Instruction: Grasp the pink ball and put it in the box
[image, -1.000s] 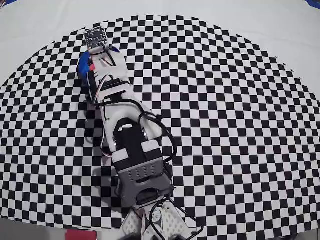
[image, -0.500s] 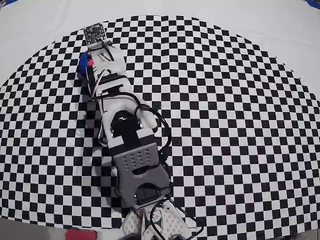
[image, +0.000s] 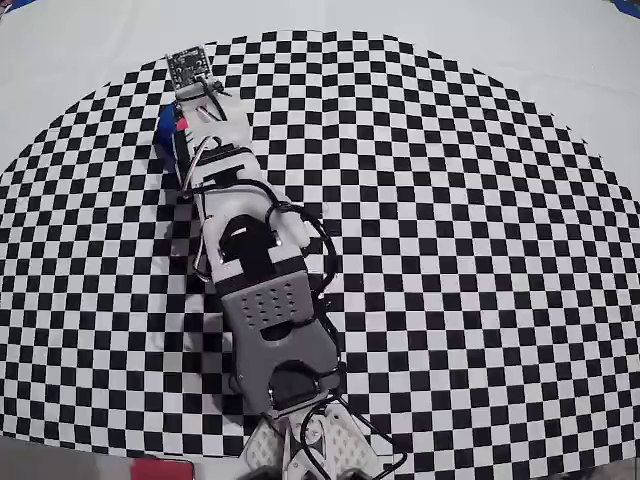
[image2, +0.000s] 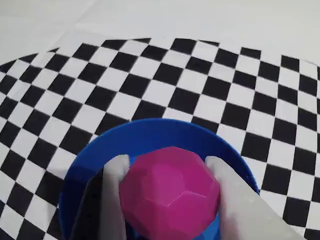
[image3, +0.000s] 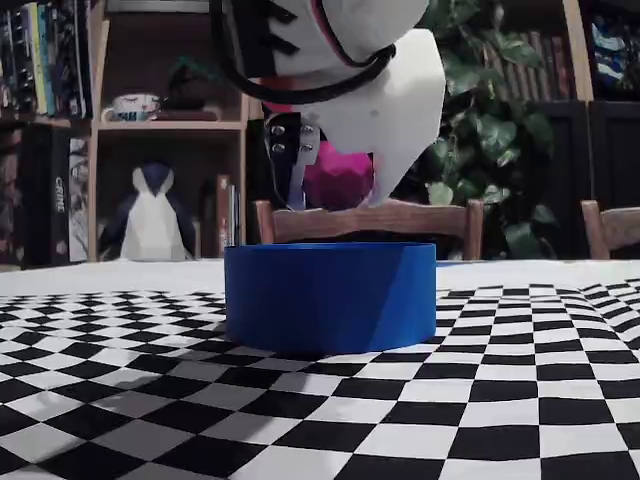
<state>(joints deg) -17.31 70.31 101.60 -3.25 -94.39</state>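
In the wrist view the pink ball (image2: 170, 192), a faceted magenta sphere, sits clamped between my two white fingers (image2: 116, 200), so my gripper (image2: 167, 162) is shut on it. Directly below lies the box (image2: 150, 132), a round blue container. The fixed view shows the pink ball (image3: 338, 178) hanging a little above the rim of the box (image3: 330, 295), inside my gripper (image3: 335, 195). From overhead only a sliver of the pink ball (image: 182, 123) and of the box (image: 165, 132) shows beside my gripper (image: 192, 122); my arm hides the remainder.
The black-and-white checkered mat (image: 450, 250) covers the table, with plain white cloth (image: 400, 15) beyond it. A pink-red panel (image: 160, 468) lies by the arm's base. Chairs (image3: 365, 220), shelves and a plant stand behind the table.
My gripper has stayed in about the same spot at the upper left in the overhead view, still holding the ball over the box. Less of the blue container shows beside the gripper.
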